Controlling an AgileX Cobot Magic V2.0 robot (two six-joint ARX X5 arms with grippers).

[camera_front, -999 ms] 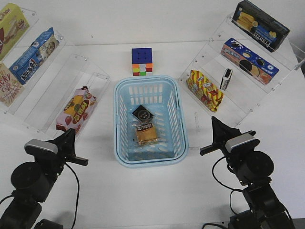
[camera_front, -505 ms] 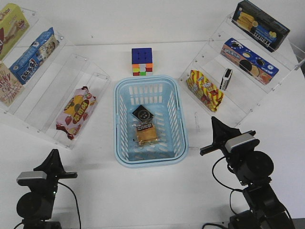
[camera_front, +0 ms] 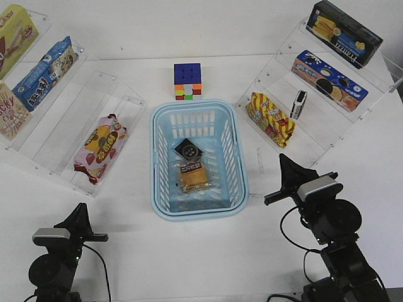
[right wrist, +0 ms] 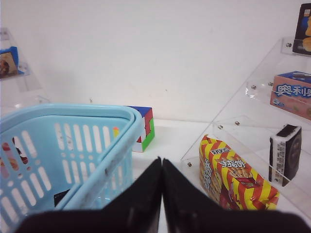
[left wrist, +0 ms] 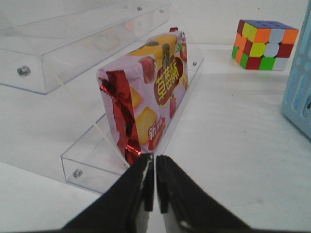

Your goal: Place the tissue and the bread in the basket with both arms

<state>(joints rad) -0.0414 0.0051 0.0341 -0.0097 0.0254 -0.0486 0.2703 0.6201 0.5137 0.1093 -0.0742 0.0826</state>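
Note:
The light blue basket stands mid-table. Inside it lie the black tissue packet and, just nearer to me, the wrapped bread. My left gripper is shut and empty, low at the front left, well clear of the basket. In the left wrist view its tips point at the strawberry-print packet. My right gripper is shut and empty, just right of the basket. In the right wrist view its tips sit beside the basket's rim.
Clear stepped shelves flank the table. The left shelves hold the strawberry packet and snack boxes. The right shelves hold a yellow-red packet, a small black packet and cookie boxes. A colour cube stands behind the basket.
My left arm has drawn back from beside the strawberry packet to the front left of the table. The right arm, basket, tissue and bread have not moved.

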